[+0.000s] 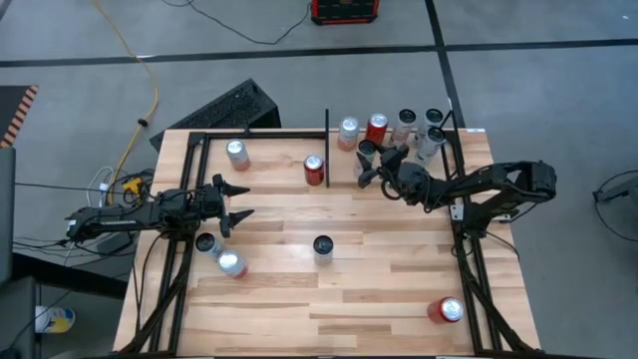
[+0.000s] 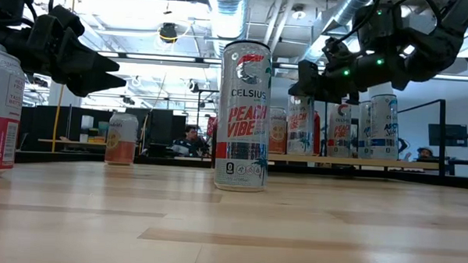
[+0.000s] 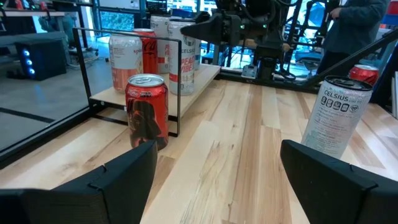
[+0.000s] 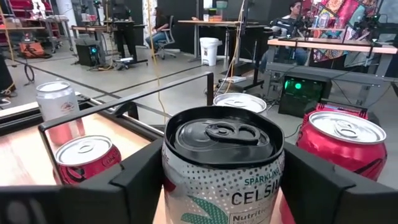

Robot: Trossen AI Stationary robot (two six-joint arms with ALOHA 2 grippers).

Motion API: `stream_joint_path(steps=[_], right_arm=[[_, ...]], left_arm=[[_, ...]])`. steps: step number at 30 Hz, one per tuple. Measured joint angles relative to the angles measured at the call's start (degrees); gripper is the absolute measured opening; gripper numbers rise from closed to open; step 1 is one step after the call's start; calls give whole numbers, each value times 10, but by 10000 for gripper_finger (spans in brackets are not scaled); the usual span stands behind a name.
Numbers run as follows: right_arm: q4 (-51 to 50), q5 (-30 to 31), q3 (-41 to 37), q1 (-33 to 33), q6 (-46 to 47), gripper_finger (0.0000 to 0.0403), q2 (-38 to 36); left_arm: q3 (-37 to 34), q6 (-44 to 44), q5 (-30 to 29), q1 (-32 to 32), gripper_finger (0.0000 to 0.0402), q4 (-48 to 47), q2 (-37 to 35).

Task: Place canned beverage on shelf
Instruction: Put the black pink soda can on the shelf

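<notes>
A Celsius can with a black lid [image 4: 222,165] stands upright between the fingers of my right gripper [image 1: 366,163], which is shut on it. It is at the near side of the shelf [image 3: 202,78], just right of the black divider bar [image 1: 327,150]. Several cans stand on the shelf behind it, among them a red one [image 4: 341,140] and a silver-topped one [image 4: 239,102]. My left gripper [image 1: 235,204] hovers open over the table's left part with nothing between its fingers [image 3: 112,180]. My right gripper pinches the can's side wall just under the lid rim [image 4: 168,180] between its two fingers, one on each side. The fingers lie level and come from the table's right. The can is upright. Its base is hidden, so I cannot tell whether it is lifted.
A Peach Vibe can [image 1: 323,245] stands mid-table. A red can [image 1: 314,170] sits left of the divider, with a pale can [image 1: 236,152] farther left. Two cans [image 1: 220,253] stand near my left gripper, and a red can [image 1: 446,310] stands at the near right.
</notes>
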Motion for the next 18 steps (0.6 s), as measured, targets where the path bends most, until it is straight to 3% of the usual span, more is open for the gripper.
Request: stream_joint_path(steps=[5, 18], right_arm=[[-1, -16, 0, -2, -6, 281, -2], [-71, -257, -1, -87, -18, 281, -61]], left_arm=[[0, 0, 0, 0, 327, 0, 0], [0, 0, 0, 0, 327, 0, 0]])
